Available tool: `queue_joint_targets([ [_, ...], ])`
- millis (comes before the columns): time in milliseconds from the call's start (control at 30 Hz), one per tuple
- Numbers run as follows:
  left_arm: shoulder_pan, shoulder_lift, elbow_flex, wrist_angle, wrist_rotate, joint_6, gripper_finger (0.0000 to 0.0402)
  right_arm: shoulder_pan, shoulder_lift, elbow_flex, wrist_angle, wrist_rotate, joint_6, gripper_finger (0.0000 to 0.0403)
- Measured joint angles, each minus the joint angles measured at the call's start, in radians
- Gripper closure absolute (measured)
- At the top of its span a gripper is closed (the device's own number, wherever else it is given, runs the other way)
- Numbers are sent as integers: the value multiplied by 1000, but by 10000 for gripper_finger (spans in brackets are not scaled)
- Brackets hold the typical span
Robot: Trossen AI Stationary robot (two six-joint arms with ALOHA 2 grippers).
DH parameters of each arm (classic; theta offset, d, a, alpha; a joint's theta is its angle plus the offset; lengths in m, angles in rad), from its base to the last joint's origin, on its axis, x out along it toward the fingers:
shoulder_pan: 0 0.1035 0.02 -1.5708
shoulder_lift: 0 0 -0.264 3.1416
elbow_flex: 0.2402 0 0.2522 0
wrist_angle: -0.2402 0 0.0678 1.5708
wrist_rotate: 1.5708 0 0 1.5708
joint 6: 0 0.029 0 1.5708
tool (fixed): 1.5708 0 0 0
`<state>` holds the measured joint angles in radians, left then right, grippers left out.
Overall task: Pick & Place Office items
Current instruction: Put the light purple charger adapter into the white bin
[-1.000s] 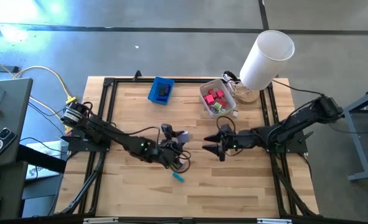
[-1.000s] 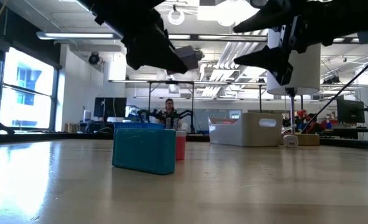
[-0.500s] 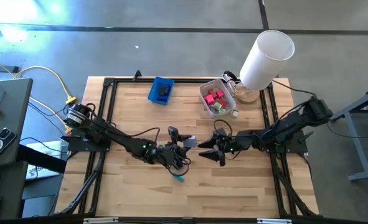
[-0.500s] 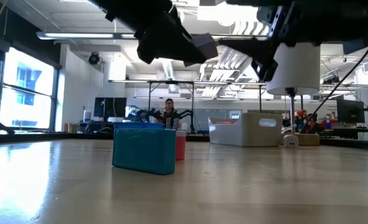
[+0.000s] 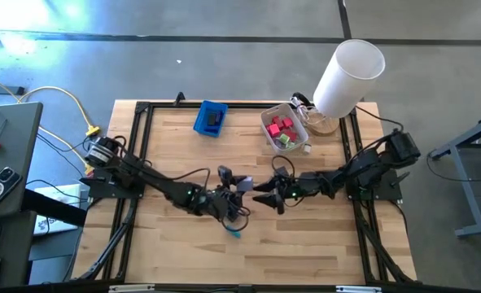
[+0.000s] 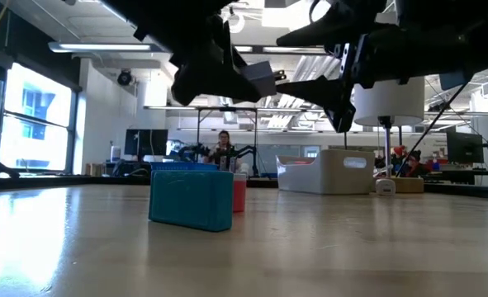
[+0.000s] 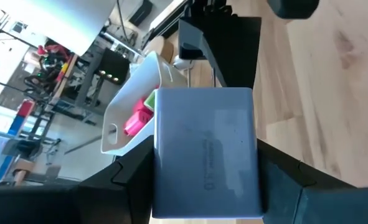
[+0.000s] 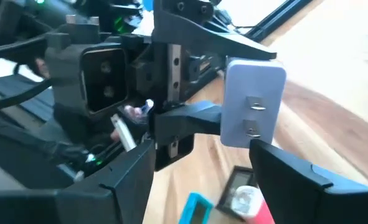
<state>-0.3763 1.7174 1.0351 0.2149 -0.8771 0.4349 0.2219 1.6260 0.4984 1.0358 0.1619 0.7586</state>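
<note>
My left gripper (image 5: 238, 185) is above the table's middle, shut on a pale grey-white plug adapter (image 7: 205, 162) with two metal prongs (image 8: 253, 104). My right gripper (image 5: 262, 194) is open, just to the right of the adapter and pointing toward it. Its fingers (image 8: 118, 180) spread wide below the adapter and do not touch it. In the low view both grippers hang above the table, and the adapter (image 6: 262, 80) sits between them. A teal piece (image 5: 234, 233) lies on the table below them, and it shows close up in the low view (image 6: 191, 198). My left gripper pinches the adapter by its two long sides (image 7: 162, 186) between its two fingers. The fingers lie roughly level and come from the table's left. The adapter sticks out past the fingertips with its pronged face (image 8: 252, 124) toward my right gripper, lifted clear of the table.
A translucent white bin (image 5: 299, 124) with red, pink and green pieces stands at the far right. A blue tray (image 5: 211, 118) holding a dark item stands at the far middle. A tall white cylinder (image 5: 350, 73) rises beside the bin. A red piece (image 6: 239, 195) sits behind the teal one.
My right gripper has moved toward the table's left, closing in on the adapter, and has stayed open. My left gripper has shifted a little toward the right with the adapter, which stays lifted clear of the table.
</note>
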Motion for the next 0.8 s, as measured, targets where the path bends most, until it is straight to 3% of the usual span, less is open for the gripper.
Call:
queue_joint_targets([
  [100, -3, 0, 0, -14, 3, -13, 204, -1, 0, 1, -6, 4, -2, 151],
  [433, -8, 0, 2, -25, 32, -23, 204, 6, -9, 2, -32, -135, -3, 151],
  [800, -16, -1, 7, -19, 10, -20, 204, 6, -127, 6, -158, -392, -4, 151],
])
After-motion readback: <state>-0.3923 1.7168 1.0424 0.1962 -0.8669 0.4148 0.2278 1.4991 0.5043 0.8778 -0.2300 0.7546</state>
